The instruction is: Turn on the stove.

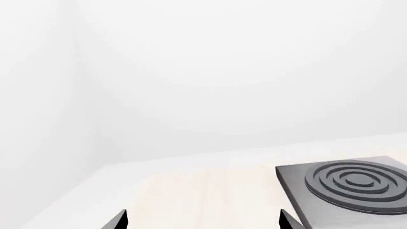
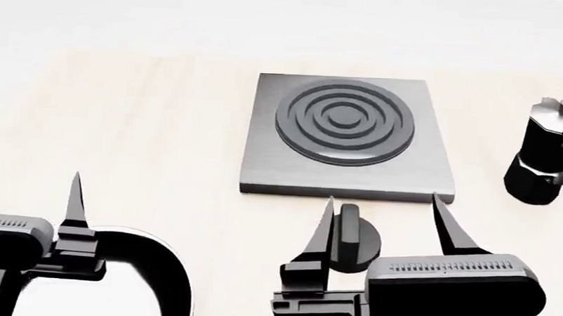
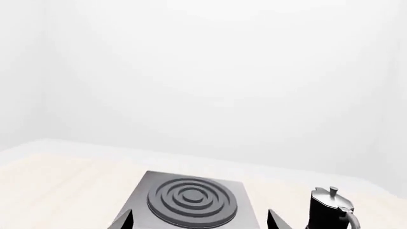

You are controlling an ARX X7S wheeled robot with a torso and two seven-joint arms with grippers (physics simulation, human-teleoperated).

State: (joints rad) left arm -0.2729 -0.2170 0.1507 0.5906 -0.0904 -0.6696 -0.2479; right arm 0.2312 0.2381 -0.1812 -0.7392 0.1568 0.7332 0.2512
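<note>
The stove (image 2: 262, 164) is a flat grey square plate with a dark ringed burner (image 2: 344, 122), in the middle of the pale table. Its round black ridged knob (image 2: 354, 239) lies just in front of the plate. My right gripper (image 2: 385, 212) is open, its two fingers standing either side of the knob and above it, apart from it. In the right wrist view the stove (image 3: 145, 188) lies ahead between the fingertips; the knob is hidden there. My left gripper (image 2: 74, 193) is open and empty at the left; only one finger shows in the head view. The stove's corner (image 1: 299, 191) shows in the left wrist view.
A black moka pot (image 2: 542, 153) stands to the right of the stove, also in the right wrist view (image 3: 327, 210). A black rounded object with a white rim (image 2: 142, 265) sits at the front left, under my left arm. White walls lie behind the table.
</note>
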